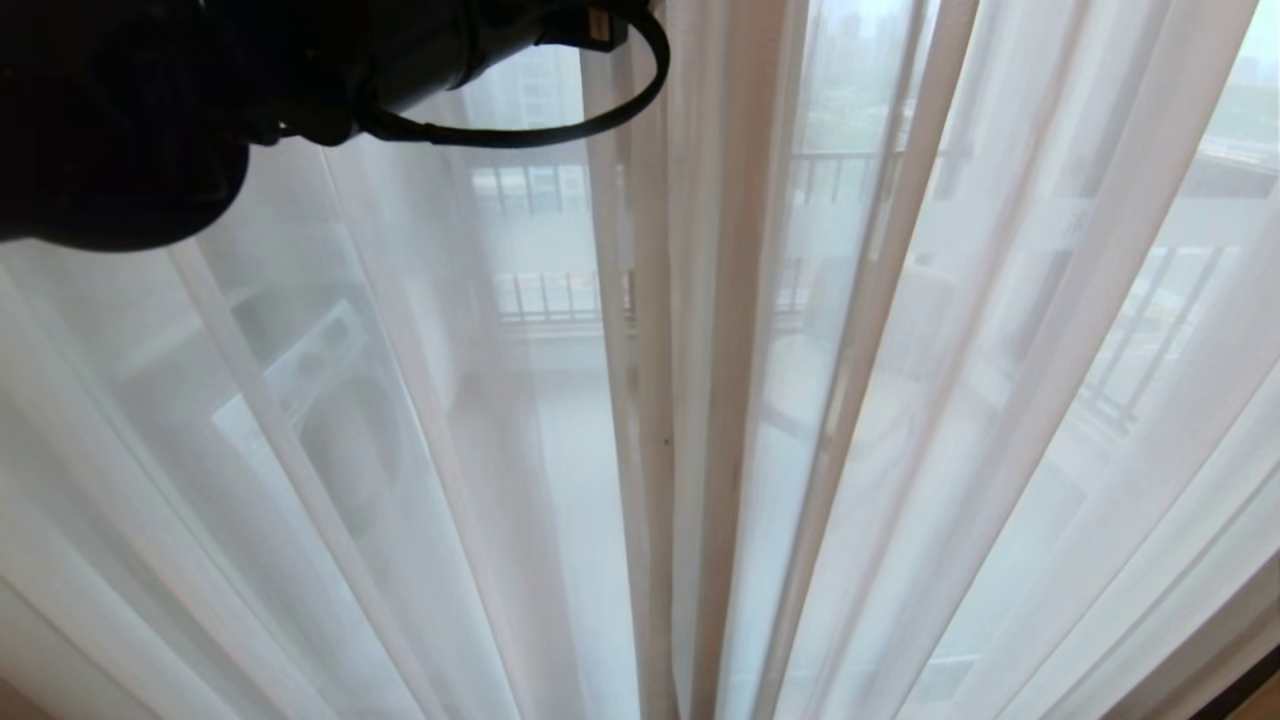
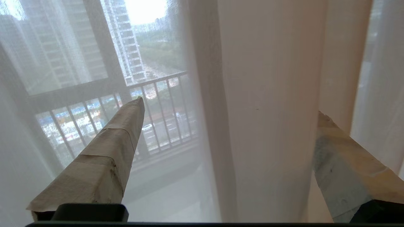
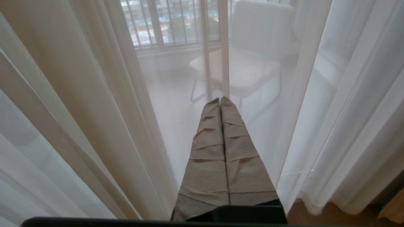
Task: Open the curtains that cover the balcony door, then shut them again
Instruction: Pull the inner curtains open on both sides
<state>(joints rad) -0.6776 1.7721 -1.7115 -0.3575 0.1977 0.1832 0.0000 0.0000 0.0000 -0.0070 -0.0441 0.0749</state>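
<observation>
Head view is filled edge to edge by the sheer white curtains [image 1: 640,400], hanging in long vertical pleats with their thickest gather of folds running down the middle. Through the thin weave a balcony railing [image 1: 560,295], a washing machine [image 1: 330,400] and a pale chair [image 3: 249,60] show dimly, so the balcony door must lie just behind the cloth, though its frame cannot be made out.

The left gripper [image 2: 230,108] is raised high at the top left of the head view, its taped fingers [image 2: 126,123] spread wide to either side of one dense pleat [image 2: 268,110], not yet closed on it. The right gripper [image 3: 220,101] hangs low before the fabric, fingers pressed together with nothing between them.

Such fabric looks very light, limp and slippery: a single layer would likely slide out of the pads or merely stretch. A bunched fold, like the one between the left fingers, seems the better hold, since several layers give the pads some bulk. Snagging the fine weave on the fingertips is the likely risk, so a gentle sideways draw would suit.
</observation>
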